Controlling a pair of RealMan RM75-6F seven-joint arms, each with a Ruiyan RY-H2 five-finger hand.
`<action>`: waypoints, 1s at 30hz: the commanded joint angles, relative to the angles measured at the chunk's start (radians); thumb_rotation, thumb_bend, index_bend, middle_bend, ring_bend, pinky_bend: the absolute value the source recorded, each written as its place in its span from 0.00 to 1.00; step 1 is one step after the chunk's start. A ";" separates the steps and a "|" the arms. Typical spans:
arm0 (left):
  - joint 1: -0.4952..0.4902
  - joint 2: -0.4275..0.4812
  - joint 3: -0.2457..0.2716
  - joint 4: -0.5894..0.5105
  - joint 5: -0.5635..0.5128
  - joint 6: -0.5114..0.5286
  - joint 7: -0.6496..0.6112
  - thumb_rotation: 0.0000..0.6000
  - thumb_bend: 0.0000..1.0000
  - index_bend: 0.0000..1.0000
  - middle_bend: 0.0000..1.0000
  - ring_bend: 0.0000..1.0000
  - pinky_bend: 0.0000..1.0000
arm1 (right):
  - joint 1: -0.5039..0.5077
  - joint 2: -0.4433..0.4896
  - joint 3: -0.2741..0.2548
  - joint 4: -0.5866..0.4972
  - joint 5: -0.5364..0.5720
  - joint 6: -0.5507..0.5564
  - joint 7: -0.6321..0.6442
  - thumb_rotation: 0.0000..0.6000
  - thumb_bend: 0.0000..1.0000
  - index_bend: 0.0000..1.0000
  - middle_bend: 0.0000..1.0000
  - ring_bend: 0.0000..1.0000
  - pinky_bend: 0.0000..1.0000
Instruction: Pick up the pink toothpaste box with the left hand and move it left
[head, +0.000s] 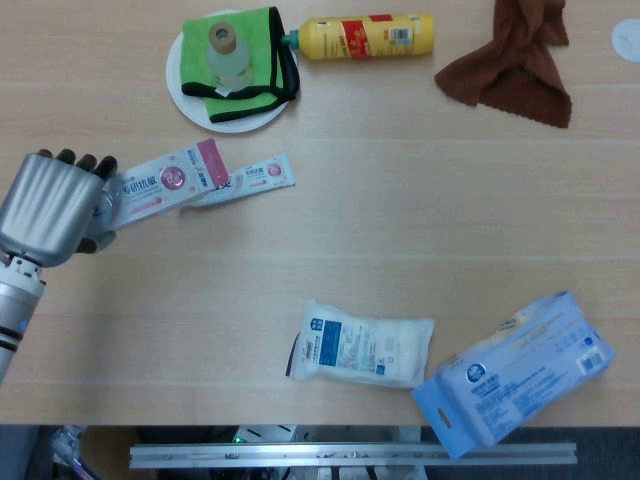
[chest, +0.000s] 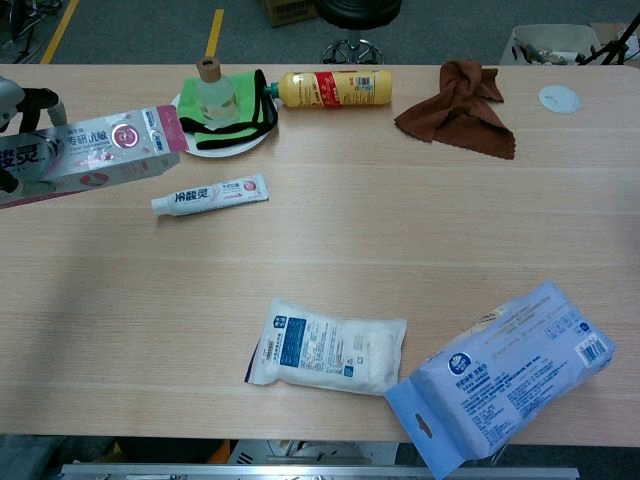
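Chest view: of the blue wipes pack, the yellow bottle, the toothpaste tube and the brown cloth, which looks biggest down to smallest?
1. Blue wipes pack, though it lies nearest the camera.
2. Brown cloth.
3. Yellow bottle.
4. Toothpaste tube.

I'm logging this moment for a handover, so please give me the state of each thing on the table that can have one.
left hand: grips one end of the box.
pink toothpaste box: held, tilted.
toothpaste tube: lying flat on the table, out of the box.
yellow bottle: on its side, capped.
clear bottle: upright on the plate.
green cloth: folded on the plate.
brown cloth: crumpled.
white pack: flat.
blue pack: flat, overhanging the table edge.
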 joint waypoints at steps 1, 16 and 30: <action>0.039 -0.038 0.002 0.082 0.037 0.000 -0.136 0.94 0.14 0.43 0.46 0.44 0.55 | 0.002 0.001 -0.002 -0.006 -0.003 -0.003 -0.011 1.00 0.46 0.57 0.42 0.34 0.41; 0.062 -0.142 0.015 0.209 0.022 -0.070 -0.259 0.94 0.14 0.39 0.30 0.36 0.44 | 0.001 0.002 -0.004 -0.010 0.003 -0.008 -0.019 1.00 0.46 0.57 0.42 0.34 0.41; 0.074 -0.255 0.032 0.344 0.026 -0.104 -0.228 0.96 0.14 0.37 0.25 0.30 0.40 | 0.000 0.003 -0.005 -0.010 0.004 -0.008 -0.018 1.00 0.46 0.57 0.42 0.34 0.41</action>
